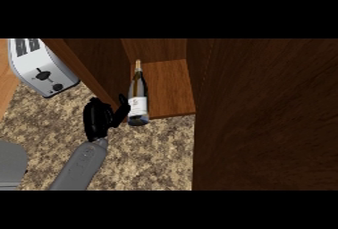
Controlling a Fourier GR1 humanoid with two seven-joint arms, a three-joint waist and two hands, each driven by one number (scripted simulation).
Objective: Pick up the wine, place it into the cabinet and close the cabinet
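Observation:
The wine bottle [138, 96], pale with a white label and a gold-capped neck, is at the front edge of the cabinet's wooden shelf [173, 89]. Its base reaches slightly past that edge and its neck points to the back. My left hand [99, 118] is just left of the bottle's lower part. The hand is open. One digit stretches toward the label and the rest stay apart from the bottle, not curled round it. The open cabinet door [264, 116] fills the right side of the view. My right hand does not show.
A silver toaster [40, 67] stands at the back left on the speckled counter [152, 152]. The cabinet's left wooden wall [89, 67] runs between the toaster and the shelf. A grey rounded object [10, 163] sits at the lower left edge.

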